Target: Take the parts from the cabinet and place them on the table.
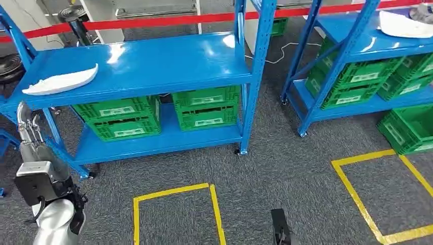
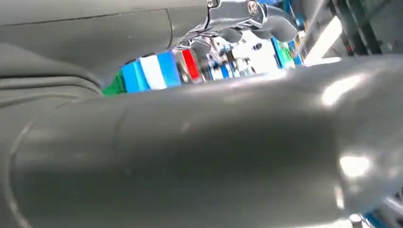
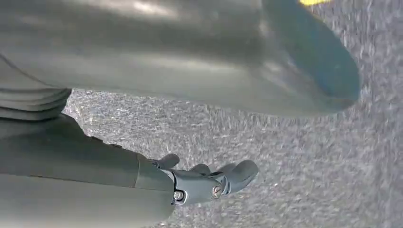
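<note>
Just beyond the raised, empty, loosely extended left hand (image 1: pixel 26 125), a white part (image 1: pixel 60 81) lies on the blue cabinet shelf (image 1: pixel 153 64). Right hand (image 3: pixel 209 183) hangs empty. Approach step; next, probably reaching forward to grasp it.

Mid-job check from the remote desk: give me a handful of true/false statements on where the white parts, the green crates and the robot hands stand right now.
1. A white part lies on the top shelf of the near blue rack. True.
2. The left robot hand holds the white part. False: it is raised beside the rack's left end, apart from the part.
3. Green crates sit on the rack's lower shelf. True.
4. The right robot hand grips a crate. False: it holds nothing, over grey carpet.
5. A second white part lies on the floor. False: it rests on the far rack's top shelf.
</note>
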Motion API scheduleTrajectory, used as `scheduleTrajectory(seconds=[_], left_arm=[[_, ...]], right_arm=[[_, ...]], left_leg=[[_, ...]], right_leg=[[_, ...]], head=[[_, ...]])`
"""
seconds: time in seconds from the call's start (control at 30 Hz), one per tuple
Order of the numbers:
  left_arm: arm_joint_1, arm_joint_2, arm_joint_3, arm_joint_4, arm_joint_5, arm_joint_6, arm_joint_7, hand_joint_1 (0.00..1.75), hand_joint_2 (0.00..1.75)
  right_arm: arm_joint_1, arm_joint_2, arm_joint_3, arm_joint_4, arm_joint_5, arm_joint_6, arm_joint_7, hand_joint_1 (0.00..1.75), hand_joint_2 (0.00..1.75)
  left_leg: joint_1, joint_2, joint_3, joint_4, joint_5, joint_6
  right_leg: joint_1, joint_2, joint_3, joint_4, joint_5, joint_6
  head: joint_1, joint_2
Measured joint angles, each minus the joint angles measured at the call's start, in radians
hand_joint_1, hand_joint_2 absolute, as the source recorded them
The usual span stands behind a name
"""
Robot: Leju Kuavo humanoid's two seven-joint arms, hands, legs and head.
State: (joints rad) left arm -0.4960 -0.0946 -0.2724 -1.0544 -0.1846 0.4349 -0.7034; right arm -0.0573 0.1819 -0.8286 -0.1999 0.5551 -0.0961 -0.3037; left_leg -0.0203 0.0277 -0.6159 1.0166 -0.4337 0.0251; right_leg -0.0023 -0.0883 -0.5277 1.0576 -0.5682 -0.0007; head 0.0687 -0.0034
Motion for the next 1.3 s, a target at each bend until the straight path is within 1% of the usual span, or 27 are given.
scheduleTrajectory(seconds=[0.03, 0.07, 0.13, 0.17, 0.2, 0.27, 0.3, 0.33, 0.37, 0.5, 0.53, 0.63, 0.67, 0.7, 0.73, 0.8, 0.83, 0.9, 0.97, 1.0, 1.03, 1.07, 1.1, 1.17, 1.2, 1.23, 1.3], left_arm=[[-0.005, -0.002, 0.001, 0.001, -0.002, 0.004, 0.000, 0.00, 0.00], [-0.007, -0.006, 0.001, 0.003, -0.004, 0.004, 0.000, 0.00, 0.00], [-0.002, -0.013, 0.001, 0.011, -0.008, 0.003, 0.001, 0.00, 0.00], [-0.001, -0.013, 0.001, 0.014, -0.010, -0.001, 0.002, 0.00, 0.00], [0.000, -0.013, 0.001, 0.018, -0.010, -0.005, 0.002, 0.00, 0.00], [0.000, -0.013, 0.001, 0.023, -0.010, -0.008, 0.002, 0.00, 0.00], [0.000, -0.013, 0.001, 0.023, -0.011, -0.009, 0.002, 0.00, 0.00], [-0.002, -0.013, 0.001, 0.024, -0.011, -0.009, 0.002, 0.00, 0.00], [-0.003, -0.013, 0.001, 0.024, -0.011, -0.009, 0.002, 0.00, 0.00], [-0.005, -0.012, -0.001, 0.022, -0.013, -0.010, 0.002, 0.00, 0.00], [-0.010, -0.013, -0.001, 0.022, -0.013, -0.010, 0.000, 0.00, 0.00], [-0.008, -0.012, -0.001, 0.026, -0.010, -0.011, 0.001, 0.00, 0.00], [-0.007, -0.012, -0.001, 0.029, -0.010, -0.011, 0.002, 0.00, 0.00], [-0.006, -0.012, -0.001, 0.029, -0.010, -0.011, 0.002, 0.00, 0.00], [-0.007, -0.012, -0.001, 0.029, -0.010, -0.011, 0.002, 0.00, 0.00], [-0.007, -0.011, -0.001, 0.029, -0.008, -0.017, 0.002, 0.00, 0.00], [-0.007, -0.011, -0.002, 0.029, -0.006, -0.018, 0.002, 0.00, 0.00], [-0.010, -0.011, -0.002, 0.029, 0.002, -0.022, 0.002, 0.00, 0.00], [-0.011, -0.011, -0.001, 0.024, 0.003, -0.025, 0.001, 0.00, 0.00], [-0.011, -0.013, -0.001, 0.019, 0.003, -0.026, 0.001, 0.00, 0.00], [-0.014, -0.013, -0.001, 0.020, 0.003, -0.026, -0.001, 0.00, 0.00], [-0.018, -0.013, -0.001, 0.021, 0.003, -0.026, 0.000, 0.00, 0.00], [-0.017, -0.014, -0.001, 0.022, 0.003, -0.027, 0.000, 0.00, 0.00], [-0.013, -0.015, -0.001, 0.023, 0.013, -0.031, 0.001, 0.00, 0.00], [-0.013, -0.015, -0.001, 0.024, 0.015, -0.034, 0.001, 0.00, 0.00], [-0.013, -0.015, -0.001, 0.024, 0.017, -0.036, 0.001, 0.00, 0.00], [-0.014, -0.016, -0.001, 0.025, 0.017, -0.036, 0.001, 0.00, 0.00]], right_arm=[[-0.001, 0.000, 0.001, 0.000, 0.002, 0.000, 0.000, 0.00, 0.00], [-0.001, 0.000, 0.003, 0.000, 0.003, -0.001, 0.001, 0.00, 0.00], [0.001, -0.004, 0.003, 0.000, 0.000, 0.001, 0.001, 0.00, 0.00], [0.002, -0.006, 0.003, 0.000, -0.003, 0.005, 0.001, 0.00, 0.00], [0.002, -0.006, 0.002, 0.000, -0.009, 0.010, 0.001, 0.00, 0.00], [0.001, -0.011, 0.002, 0.000, -0.014, 0.019, -0.002, 0.00, 0.00], [0.000, -0.011, 0.002, 0.000, -0.014, 0.021, -0.002, 0.00, 0.00], [-0.001, -0.009, 0.002, 0.001, -0.015, 0.023, -0.002, 0.00, 0.00], [-0.001, -0.009, 0.002, 0.001, -0.015, 0.024, 0.000, 0.00, 0.00], [0.002, -0.008, 0.001, 0.001, -0.017, 0.028, -0.001, 0.00, 0.00], [0.002, -0.009, 0.001, 0.001, -0.016, 0.031, -0.002, 0.00, 0.00], [0.003, -0.009, 0.001, 0.001, -0.015, 0.032, -0.001, 0.00, 0.00], [0.005, -0.009, 0.001, 0.001, -0.015, 0.032, -0.001, 0.00, 0.00], [0.006, -0.009, 0.001, 0.001, -0.015, 0.032, 0.000, 0.00, 0.00], [0.006, -0.009, 0.001, 0.001, -0.015, 0.033, 0.001, 0.00, 0.00], [0.006, -0.008, 0.001, 0.001, -0.015, 0.036, 0.002, 0.00, 0.00], [0.010, -0.005, 0.001, 0.003, -0.014, 0.038, 0.003, 0.00, 0.00], [0.005, -0.002, 0.000, 0.006, -0.012, 0.041, 0.008, 0.00, 0.00], [0.006, -0.002, 0.000, 0.006, -0.006, 0.043, 0.010, 0.00, 0.00], [0.005, -0.003, 0.000, 0.006, -0.003, 0.043, 0.010, 0.00, 0.00], [0.004, -0.003, 0.000, 0.006, -0.001, 0.044, 0.009, 0.00, 0.00], [0.002, -0.003, 0.001, 0.006, 0.001, 0.045, 0.009, 0.00, 0.00], [0.001, -0.004, 0.001, 0.006, 0.001, 0.045, 0.008, 0.00, 0.00], [0.002, -0.009, 0.001, 0.006, 0.001, 0.044, 0.008, 0.00, 0.00], [0.004, -0.009, 0.000, 0.006, 0.000, 0.043, 0.007, 0.00, 0.00], [0.006, -0.011, 0.000, 0.006, 0.000, 0.043, 0.006, 0.00, 0.00], [0.006, -0.011, 0.000, 0.006, 0.000, 0.043, 0.005, 0.00, 0.00]], left_leg=[[0.004, -0.011, 0.002, -0.005, 0.002, 0.004], [0.005, -0.016, 0.001, -0.006, 0.003, 0.007], [0.005, -0.038, 0.001, -0.003, 0.001, 0.009], [0.006, -0.046, 0.000, 0.000, -0.001, 0.008], [0.008, -0.053, 0.001, 0.005, -0.005, 0.005], [0.015, -0.063, 0.001, 0.021, -0.023, -0.006], [0.018, -0.063, 0.000, 0.032, -0.031, -0.014], [0.011, -0.065, -0.006, 0.042, -0.041, -0.024], [0.010, -0.066, -0.007, 0.041, -0.051, -0.026], [0.011, -0.059, 0.007, 0.047, -0.060, -0.040], [0.011, -0.047, -0.011, 0.084, -0.071, -0.047], [0.014, -0.034, -0.162, 0.310, -0.133, -0.056], [0.014, -0.033, -0.202, 0.346, -0.121, -0.052], [0.013, -0.034, -0.213, 0.332, -0.089, -0.046], [0.009, -0.034, -0.202, 0.274, -0.031, -0.035], [-0.010, -0.034, -0.140, 0.088, 0.101, -0.002], [-0.019, -0.034, -0.115, 0.052, 0.105, 0.014], [-0.023, -0.034, -0.088, 0.019, 0.084, 0.026], [-0.022, -0.035, -0.064, -0.009, 0.072, 0.036], [-0.010, -0.034, -0.032, -0.043, 0.071, 0.034], [-0.011, -0.035, -0.010, -0.059, 0.069, 0.032], [-0.009, -0.035, 0.004, -0.068, 0.067, 0.035], [-0.008, -0.036, 0.016, -0.072, 0.057, 0.031], [-0.005, -0.042, 0.034, -0.068, 0.034, 0.018], [-0.004, -0.045, 0.041, -0.063, 0.023, 0.016], [-0.002, -0.048, 0.050, -0.055, 0.011, 0.012], [0.006, -0.050, 0.058, -0.032, -0.015, 0.000]], right_leg=[[-0.002, 0.047, -0.023, 0.043, -0.023, 0.002], [-0.005, 0.067, -0.058, 0.107, -0.052, 0.005], [-0.007, 0.081, -0.141, 0.245, -0.092, 0.011], [-0.007, 0.082, -0.165, 0.268, -0.084, 0.013], [-0.009, 0.082, -0.163, 0.242, -0.048, 0.016], [-0.016, 0.082, -0.106, 0.087, 0.056, 0.024], [-0.019, 0.083, -0.079, 0.025, 0.065, 0.029], [-0.014, 0.094, -0.075, 0.018, 0.040, 0.026], [-0.014, 0.094, -0.070, 0.021, 0.041, 0.005], [-0.018, 0.094, -0.049, 0.018, 0.031, -0.024], [-0.018, 0.093, -0.037, 0.017, 0.025, -0.032], [-0.017, 0.092, -0.011, 0.017, 0.001, -0.034], [-0.016, 0.092, 0.000, 0.017, -0.009, -0.034], [-0.014, 0.092, 0.013, 0.015, -0.017, -0.034], [-0.011, 0.093, 0.029, 0.012, -0.029, -0.035], [-0.008, 0.093, 0.072, -0.006, -0.049, -0.035], [-0.010, 0.092, 0.081, -0.020, -0.055, -0.034], [-0.014, 0.091, 0.097, -0.050, -0.056, -0.017], [-0.013, 0.086, 0.108, -0.038, -0.018, -0.006], [-0.009, 0.087, 0.081, 0.009, 0.004, -0.001], [-0.006, 0.089, 0.049, 0.075, 0.031, -0.002], [-0.008, 0.091, 0.003, 0.137, 0.028, -0.003], [-0.008, 0.092, -0.046, 0.187, -0.003, 0.001], [-0.011, 0.092, -0.111, 0.216, -0.102, 0.010], [-0.014, 0.092, -0.128, 0.202, -0.112, 0.014], [-0.018, 0.092, -0.131, 0.161, -0.083, 0.020], [-0.030, 0.091, -0.108, 0.021, 0.059, 0.036]], head=[[0.002, 0.000], [0.002, 0.000], [0.002, 0.000], [0.003, 0.000], [0.003, 0.000], [0.003, 0.000], [0.003, 0.000], [0.006, 0.000], [0.004, 0.000], [0.006, 0.000], [-0.007, 0.000], [-0.008, 0.000], [-0.007, 0.000], [-0.007, 0.000], [-0.007, 0.000], [-0.008, 0.000], [-0.005, 0.000], [-0.008, 0.000], [-0.008, 0.000], [-0.008, 0.000], [-0.008, 0.000], [-0.007, 0.000], [-0.007, 0.000], [-0.007, 0.000], [-0.006, 0.000], [-0.006, 0.000], [-0.006, 0.000]])
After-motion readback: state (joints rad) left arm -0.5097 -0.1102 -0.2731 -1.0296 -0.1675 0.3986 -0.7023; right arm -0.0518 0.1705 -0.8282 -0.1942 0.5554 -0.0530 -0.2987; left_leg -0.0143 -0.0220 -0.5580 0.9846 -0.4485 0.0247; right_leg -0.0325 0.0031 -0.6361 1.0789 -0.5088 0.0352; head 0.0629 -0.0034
